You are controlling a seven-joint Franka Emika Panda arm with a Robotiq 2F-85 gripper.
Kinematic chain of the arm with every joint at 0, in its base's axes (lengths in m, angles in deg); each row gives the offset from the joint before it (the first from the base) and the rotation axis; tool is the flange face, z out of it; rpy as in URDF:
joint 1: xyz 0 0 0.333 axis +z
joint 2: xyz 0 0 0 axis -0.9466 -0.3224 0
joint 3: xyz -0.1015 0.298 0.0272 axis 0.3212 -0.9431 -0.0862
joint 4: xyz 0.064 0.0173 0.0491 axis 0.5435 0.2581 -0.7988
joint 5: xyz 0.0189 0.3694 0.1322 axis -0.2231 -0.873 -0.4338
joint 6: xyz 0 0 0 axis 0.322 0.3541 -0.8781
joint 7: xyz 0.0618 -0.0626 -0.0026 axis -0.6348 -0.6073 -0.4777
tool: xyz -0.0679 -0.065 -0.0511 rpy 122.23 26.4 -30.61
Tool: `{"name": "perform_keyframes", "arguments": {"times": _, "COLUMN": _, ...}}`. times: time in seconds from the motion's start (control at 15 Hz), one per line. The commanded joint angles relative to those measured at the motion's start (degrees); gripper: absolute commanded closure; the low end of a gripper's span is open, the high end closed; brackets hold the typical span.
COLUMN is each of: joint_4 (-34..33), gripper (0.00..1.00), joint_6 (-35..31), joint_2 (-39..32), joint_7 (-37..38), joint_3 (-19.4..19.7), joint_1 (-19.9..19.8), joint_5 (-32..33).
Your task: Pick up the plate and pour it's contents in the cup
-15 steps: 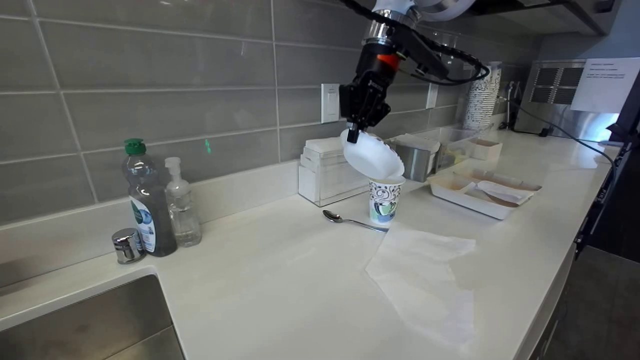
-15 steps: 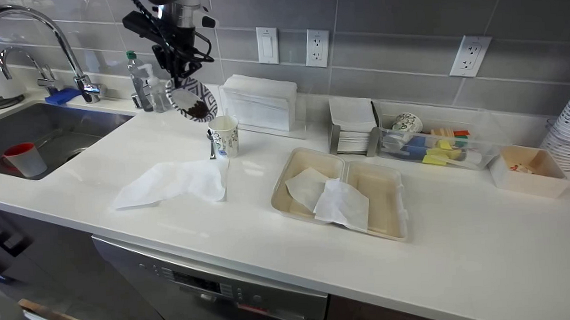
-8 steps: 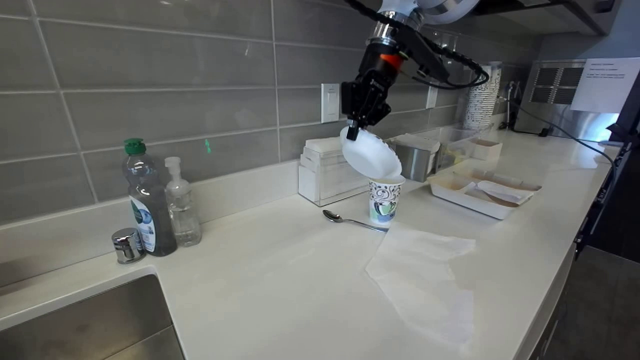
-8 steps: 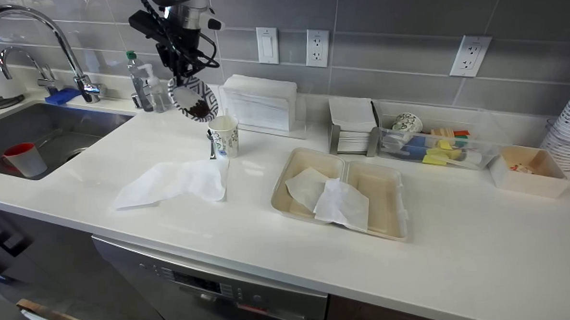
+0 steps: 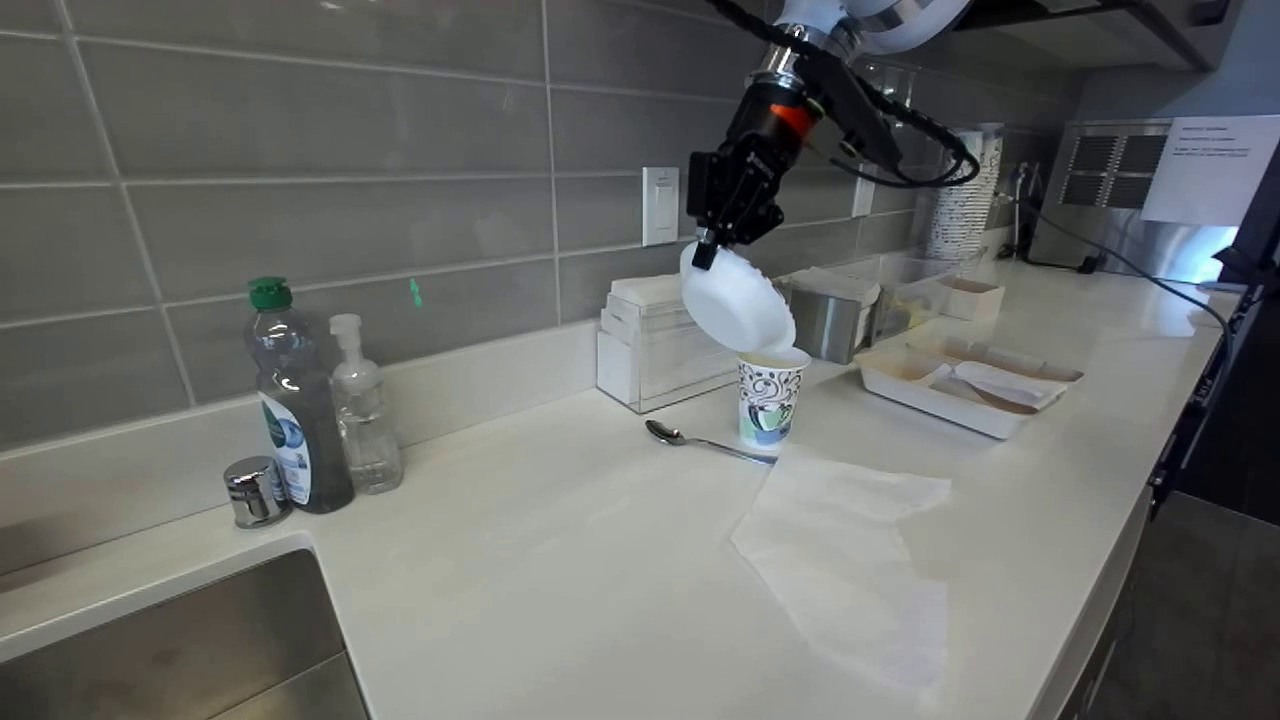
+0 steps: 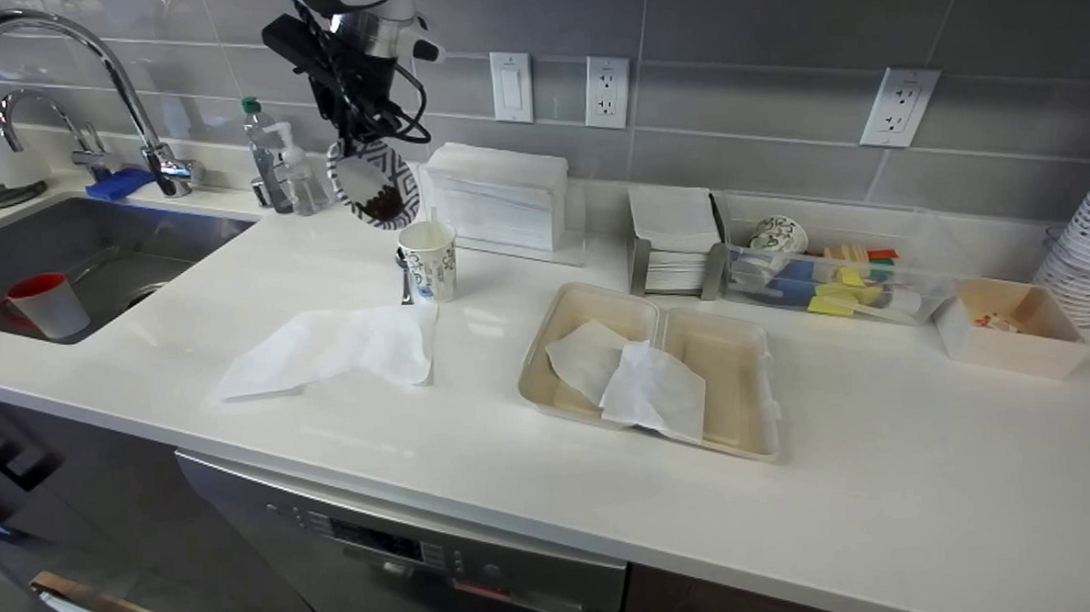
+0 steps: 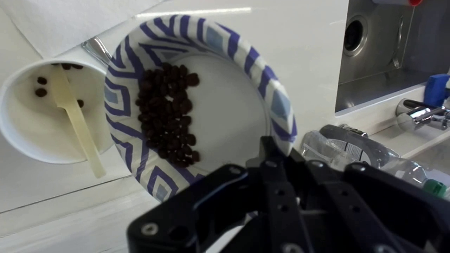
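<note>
My gripper (image 7: 281,147) is shut on the rim of the plate (image 7: 228,116), which has a blue-and-white patterned rim. I hold the plate tilted above the counter; its white underside (image 5: 735,300) and patterned inside (image 6: 360,176) show in the exterior views. The contents, dark brown beans (image 7: 167,116), are heaped against the plate's low side. The white patterned cup (image 5: 770,405) stands upright, also in an exterior view (image 6: 428,270). The plate's low edge is just above the cup's rim and overlaps its edge in the wrist view (image 7: 28,133). Several beans and a pale stick (image 7: 81,123) are inside the cup.
A spoon (image 5: 710,442) lies beside the cup, near a white napkin (image 6: 335,347). A napkin holder (image 6: 494,202) stands behind. An open takeout tray (image 6: 728,381), soap bottles (image 5: 300,410) and the sink (image 6: 174,230) are around.
The plate has tilted more steeply, and its low edge has drawn slightly back across the cup's rim. The gripper has risen a little and the arm leans more. The bean heap still lies in the plate.
</note>
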Motion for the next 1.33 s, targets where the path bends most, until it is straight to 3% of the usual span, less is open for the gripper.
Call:
{"name": "perform_keyframes", "arguments": {"times": 0.0, "joint_4": 1.0, "gripper": 0.99, "joint_6": 1.5, "joint_2": 0.8, "joint_7": -2.8, "joint_3": 0.5, "joint_1": -0.9, "joint_5": -4.1}}
{"name": "perform_keyframes", "arguments": {"times": 0.8, "joint_4": 3.6, "gripper": 0.99, "joint_6": 0.5, "joint_2": 2.2, "joint_7": -4.5, "joint_3": 1.9, "joint_1": -1.7, "joint_5": -9.0}}
{"name": "perform_keyframes", "arguments": {"times": 0.87, "joint_4": 1.6, "gripper": 0.95, "joint_6": 0.2, "joint_2": 0.7, "joint_7": -3.6, "joint_3": 1.7, "joint_1": -1.3, "joint_5": -7.0}}
{"name": "perform_keyframes", "arguments": {"times": 1.27, "joint_4": 2.1, "gripper": 0.99, "joint_6": 0.5, "joint_2": 0.9, "joint_7": -3.7, "joint_3": 1.9, "joint_1": -1.4, "joint_5": -7.5}}
